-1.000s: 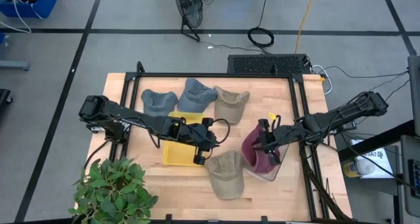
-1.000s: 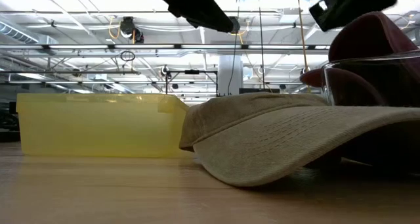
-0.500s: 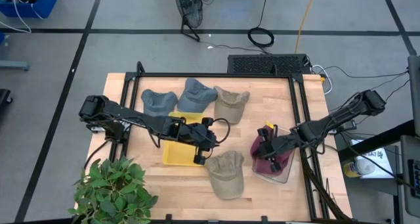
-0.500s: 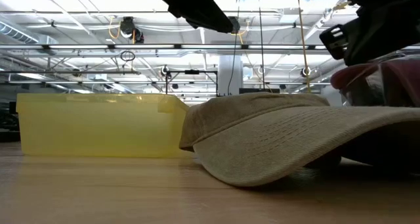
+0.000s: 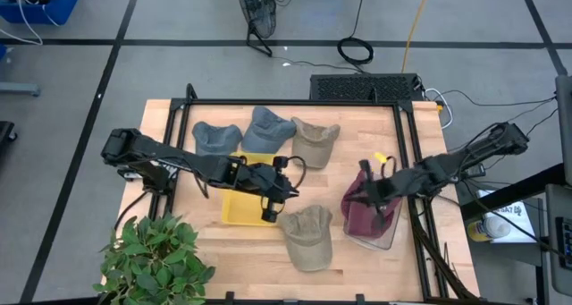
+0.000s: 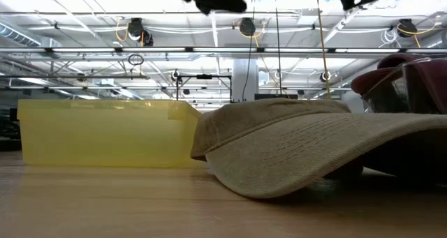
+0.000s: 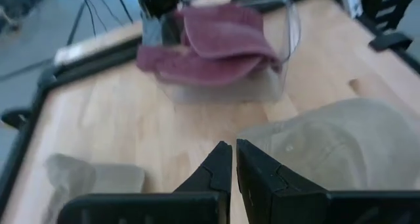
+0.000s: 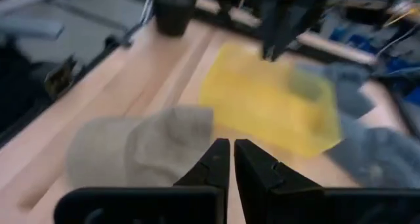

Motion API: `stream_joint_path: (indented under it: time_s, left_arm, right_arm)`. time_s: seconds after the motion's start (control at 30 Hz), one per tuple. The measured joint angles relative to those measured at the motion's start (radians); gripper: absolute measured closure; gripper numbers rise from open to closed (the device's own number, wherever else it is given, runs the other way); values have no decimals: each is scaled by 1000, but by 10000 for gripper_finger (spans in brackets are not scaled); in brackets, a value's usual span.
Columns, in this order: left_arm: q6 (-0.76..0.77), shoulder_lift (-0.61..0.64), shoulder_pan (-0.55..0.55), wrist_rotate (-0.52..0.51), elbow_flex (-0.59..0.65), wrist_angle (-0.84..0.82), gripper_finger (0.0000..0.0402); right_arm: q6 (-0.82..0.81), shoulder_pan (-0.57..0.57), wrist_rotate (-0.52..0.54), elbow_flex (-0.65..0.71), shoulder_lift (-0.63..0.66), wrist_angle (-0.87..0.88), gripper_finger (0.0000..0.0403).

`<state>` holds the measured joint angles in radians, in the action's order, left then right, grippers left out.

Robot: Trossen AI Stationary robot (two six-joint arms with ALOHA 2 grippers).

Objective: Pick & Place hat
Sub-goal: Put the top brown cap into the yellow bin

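Two grippers are recorded, both with fingers pressed together and nothing held. Right gripper (image 5: 365, 190), right of centre in the high view, is placed above the maroon hat (image 5: 363, 212), which is lodged in the clear bin (image 5: 386, 238) at lower right. Left gripper (image 5: 268, 208), near centre, is poised over the yellow bin (image 5: 234, 208). One tan hat (image 5: 307, 236) is laid on the tabletop (image 5: 393, 135) at lower centre; three more hats (image 5: 264, 130) are ranged along the upper edge.

Handling is judged light, soft and floppy; the stiffer brim or a pinched crown fold is advised.

Rim height of the yellow bin is shown only by the low view; overall layout only by the high view.
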<state>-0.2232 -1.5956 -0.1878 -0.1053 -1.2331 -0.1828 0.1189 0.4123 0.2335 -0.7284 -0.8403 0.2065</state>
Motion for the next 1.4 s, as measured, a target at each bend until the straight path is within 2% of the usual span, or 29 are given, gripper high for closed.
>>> stream_joint_path:
  time_s: [0.1,0.2,0.3,0.5,0.67,0.8,0.9,1.03,1.17,1.3,1.4]
  left_arm:
    - [-22,59,-16,1,7,-6,371]
    - [-31,143,-23,1,57,39,371]
    - [-31,237,-12,1,178,131,371]
    - [41,396,76,0,479,480,373]
    - [108,479,161,2,613,492,397]
    - [122,516,194,9,663,493,391]
    - [96,520,200,9,682,498,397]
    - [73,519,199,12,693,493,393]
    - [56,519,201,2,693,498,386]
    - [16,519,201,-2,693,498,397]
    - [48,514,201,-3,693,496,396]
  right_arm:
    - [45,0,-43,2,101,17,399]
    - [30,0,-51,40,226,-44,402]
    - [14,0,-51,119,334,-130,402]
    - [26,0,-47,277,460,-242,402]
    - [48,0,7,392,542,-248,402]
    - [82,-1,78,501,620,-310,402]
    - [87,-1,81,575,675,-369,402]
    - [61,-1,135,571,719,-403,402]
    - [79,-1,138,571,724,-353,403]
    - [84,-1,164,571,725,-361,403]
    - [90,-1,162,570,725,-360,403]
